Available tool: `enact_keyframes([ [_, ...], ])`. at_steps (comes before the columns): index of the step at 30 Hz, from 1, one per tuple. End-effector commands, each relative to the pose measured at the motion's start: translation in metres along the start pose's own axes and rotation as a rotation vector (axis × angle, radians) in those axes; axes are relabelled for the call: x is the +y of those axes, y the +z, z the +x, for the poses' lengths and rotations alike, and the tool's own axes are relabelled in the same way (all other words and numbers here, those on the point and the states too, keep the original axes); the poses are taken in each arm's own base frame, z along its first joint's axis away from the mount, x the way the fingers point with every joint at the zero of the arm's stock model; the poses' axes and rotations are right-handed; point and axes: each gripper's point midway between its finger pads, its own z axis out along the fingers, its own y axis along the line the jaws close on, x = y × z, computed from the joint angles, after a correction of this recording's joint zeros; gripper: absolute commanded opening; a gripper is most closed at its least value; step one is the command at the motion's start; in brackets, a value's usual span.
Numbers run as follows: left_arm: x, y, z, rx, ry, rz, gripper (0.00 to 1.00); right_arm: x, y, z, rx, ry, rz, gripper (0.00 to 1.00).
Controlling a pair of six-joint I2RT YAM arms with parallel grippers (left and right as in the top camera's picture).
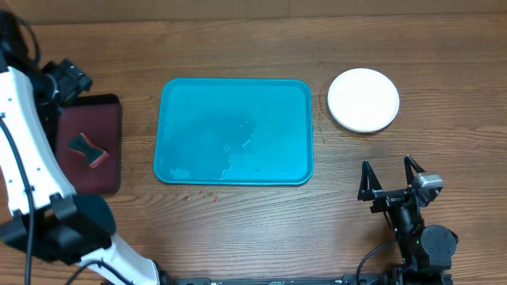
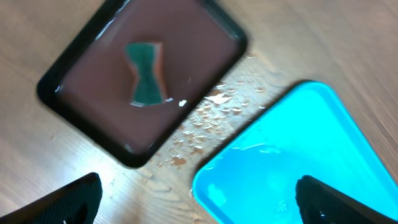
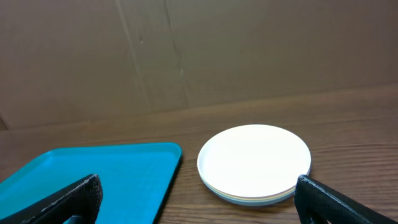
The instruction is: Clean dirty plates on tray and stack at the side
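1. Overhead view. The tray [image 1: 182, 103], teal-blue with rounded corners and a raised rim, lies mid-table. Its floor carries a wet film that gathers toward the lower left. The plates [image 1: 364, 100] sit as one stack on the table [image 1: 238, 229], near the tray's upper right corner but apart from it. The white plate is on top, and its face shows no smear. Left of the tray, a dark maroon tray [image 1: 99, 119] holds a green-and-red sponge [image 1: 87, 150]. The right gripper [image 1: 388, 165] stands at lower right with its fingers spread around nothing.
2. Left wrist view. The left gripper [image 2: 198, 186] hangs with its fingers spread wide, above the gap between the two trays. The sponge lies green face up in shallow water inside the maroon tray. Droplets [image 2: 211, 115] speckle the wood between the trays.
3. Right wrist view. The spread fingers frame the stack of plates. A pale rim shows beneath the white plate. The teal tray lies just left of the stack, not touching it.
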Motion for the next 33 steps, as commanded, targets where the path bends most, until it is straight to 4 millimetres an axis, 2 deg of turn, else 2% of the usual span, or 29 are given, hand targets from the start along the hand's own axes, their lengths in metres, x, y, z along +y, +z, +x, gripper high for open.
enact_keyframes([
  [1, -0.031, -0.018, 0.024, -0.060, 0.196, 0.052, 1.00, -0.003, 0.000, 0.001, -0.009, -0.004, 0.013, 1.00],
  [7, -0.075, -0.025, 0.067, -0.194, 0.542, 0.164, 1.00, -0.003, 0.000, 0.001, -0.009, -0.004, 0.012, 1.00],
  [11, -0.080, -0.018, 0.102, -0.258, 0.702, 0.216, 1.00, -0.003, 0.000, 0.001, -0.009, -0.004, 0.013, 1.00],
  [13, -0.071, -0.012, 0.123, -0.268, 0.748, 0.226, 0.99, -0.003, 0.000, 0.001, -0.009, -0.004, 0.013, 1.00],
  [16, -0.045, -0.005, 0.152, -0.260, 0.756, 0.228, 1.00, -0.003, 0.000, 0.001, -0.009, -0.004, 0.013, 1.00],
  [20, -0.013, -0.002, 0.180, -0.292, 0.753, 0.235, 1.00, -0.003, 0.000, 0.001, -0.009, -0.004, 0.013, 1.00],
  [25, 0.009, -0.009, 0.193, -0.458, 0.797, 0.260, 1.00, -0.003, 0.000, 0.001, -0.009, -0.004, 0.012, 1.00],
  [29, 0.013, -0.007, 0.197, -0.607, 0.791, 0.315, 1.00, -0.003, 0.000, 0.001, -0.009, -0.004, 0.013, 1.00],
  [33, 0.007, 0.002, 0.199, -0.742, 0.772, 0.394, 1.00, -0.003, 0.000, 0.001, -0.009, -0.004, 0.013, 1.00],
])
